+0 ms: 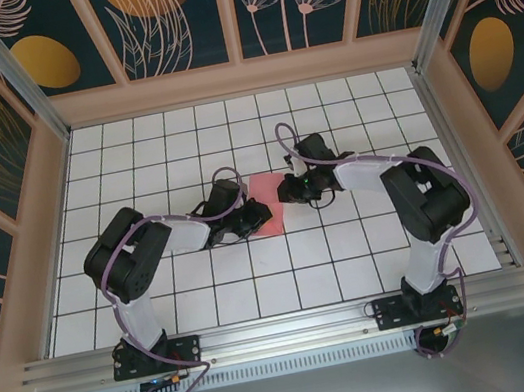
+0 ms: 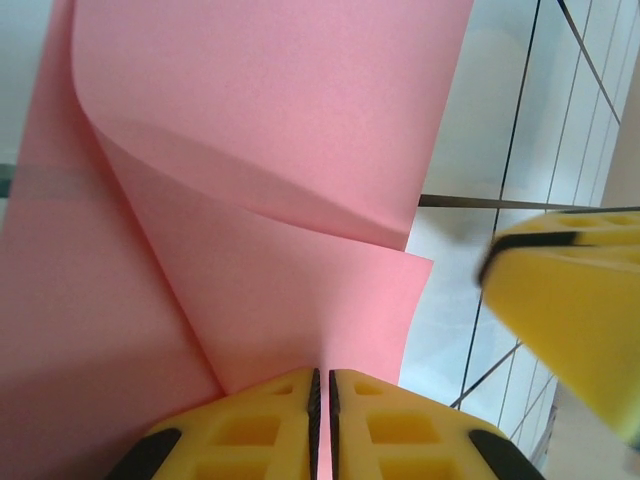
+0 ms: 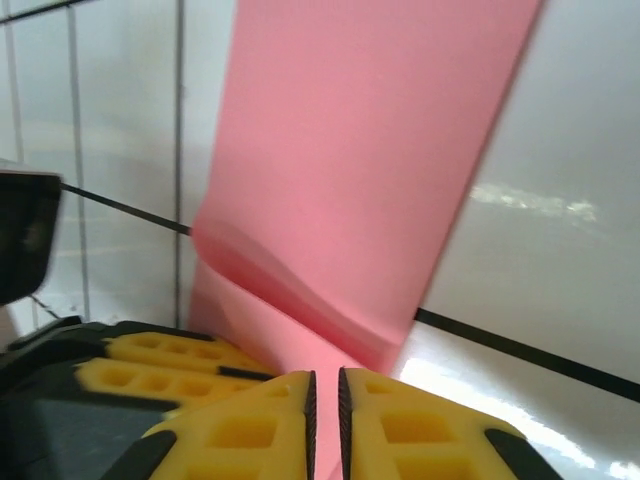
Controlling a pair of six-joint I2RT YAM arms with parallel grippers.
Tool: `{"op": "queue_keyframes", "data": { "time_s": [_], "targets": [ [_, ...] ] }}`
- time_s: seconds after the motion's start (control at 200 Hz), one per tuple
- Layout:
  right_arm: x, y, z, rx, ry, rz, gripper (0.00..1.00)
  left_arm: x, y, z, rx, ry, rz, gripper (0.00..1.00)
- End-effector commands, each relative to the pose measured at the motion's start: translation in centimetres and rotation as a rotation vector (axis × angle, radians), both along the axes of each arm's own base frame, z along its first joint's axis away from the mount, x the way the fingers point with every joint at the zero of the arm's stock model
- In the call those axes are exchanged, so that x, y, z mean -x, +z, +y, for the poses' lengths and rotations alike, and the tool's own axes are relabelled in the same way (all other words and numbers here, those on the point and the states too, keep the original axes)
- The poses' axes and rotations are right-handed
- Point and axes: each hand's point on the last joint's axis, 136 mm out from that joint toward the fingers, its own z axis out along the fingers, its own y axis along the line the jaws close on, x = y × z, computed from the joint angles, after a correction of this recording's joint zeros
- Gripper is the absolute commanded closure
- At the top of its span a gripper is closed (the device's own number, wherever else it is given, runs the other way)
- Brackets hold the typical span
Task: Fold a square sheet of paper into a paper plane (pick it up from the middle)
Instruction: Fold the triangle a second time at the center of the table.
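The pink sheet of paper sits around the middle of the worktop, well apart from every edge. It is partly folded, with one flap curling over the layer beneath. The left hand meets it from the left side, its yellow fingers pressed together on a fold of the sheet. The right hand is just beside it. Its fingers stand nearly together with a thin slit where the paper's edge reaches them; whether they pinch the paper cannot be told.
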Motion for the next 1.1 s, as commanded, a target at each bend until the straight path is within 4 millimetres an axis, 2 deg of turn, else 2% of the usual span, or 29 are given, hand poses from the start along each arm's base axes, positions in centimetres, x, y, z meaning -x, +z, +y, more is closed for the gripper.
{"op": "queue_keyframes", "data": {
  "time_s": [0.0,0.29,0.711,0.831,1.016,1.096],
  "targets": [
    [1.2,0.4,0.5,-0.025,0.049,-0.004,0.85,1.7,-4.9,4.4,-0.225,0.089,0.12,0.86],
    [2.2,-0.6,1.6,-0.054,0.088,0.036,0.89,1.8,-5.0,4.7,-0.238,0.108,0.125,0.88],
    [2.0,-3.0,1.7,-0.015,0.097,0.079,0.93,1.7,-4.4,4.0,-0.206,0.095,0.118,0.91],
    [2.2,-3.9,1.2,0.021,0.09,0.091,0.93,1.1,-2.9,3.2,-0.166,0.077,0.079,0.91],
    [2.5,-5.0,0.4,0.077,0.089,0.109,0.93,-0.7,1.3,1.6,-0.09,0.05,-0.044,0.88],
    [2.6,-5.5,0.0,0.102,0.087,0.117,0.93,-1.3,2.0,1.6,-0.088,0.058,-0.072,0.88]
  ]
}}
